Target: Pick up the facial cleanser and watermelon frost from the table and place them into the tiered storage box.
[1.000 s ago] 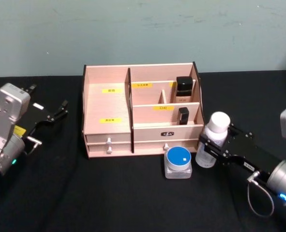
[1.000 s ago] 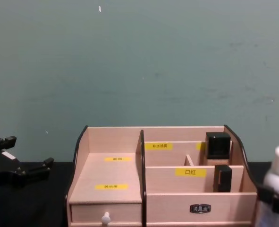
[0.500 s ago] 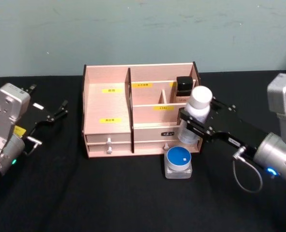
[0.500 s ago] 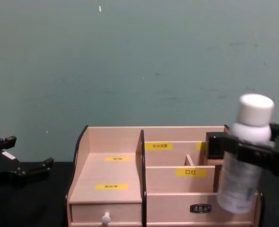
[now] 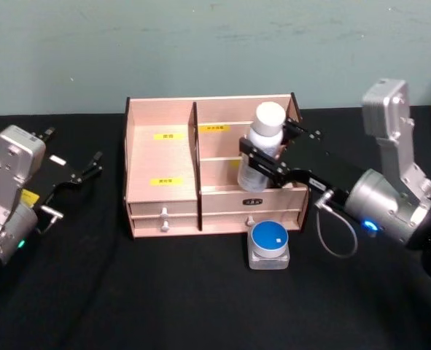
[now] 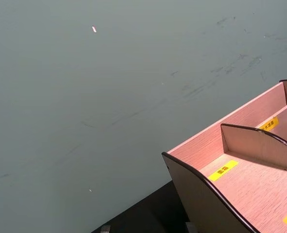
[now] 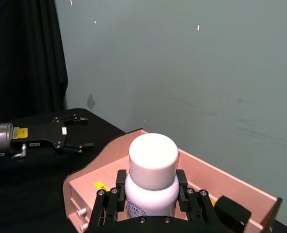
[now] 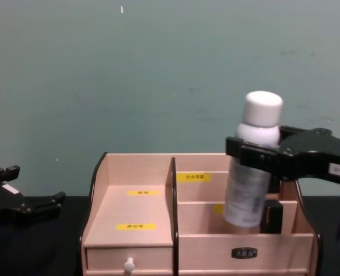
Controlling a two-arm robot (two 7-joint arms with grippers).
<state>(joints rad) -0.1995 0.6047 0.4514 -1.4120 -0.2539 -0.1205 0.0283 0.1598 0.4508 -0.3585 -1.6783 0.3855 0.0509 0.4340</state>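
- Right gripper (image 5: 265,159) is clamped tight round a white-capped, pale plastic bottle (image 5: 262,140). The bottle is nearly upright, held above the right-hand compartments of the pale pink wooden tiered storage box (image 5: 160,157).
- Left gripper (image 5: 87,169) hangs spread open and empty over the black desk (image 5: 164,292), left of the box.

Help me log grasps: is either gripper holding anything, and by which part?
The right gripper holds the white-capped bottle, jaws clamped around its body just under the cap, above the tiered storage box. The left gripper, open, holds nothing.
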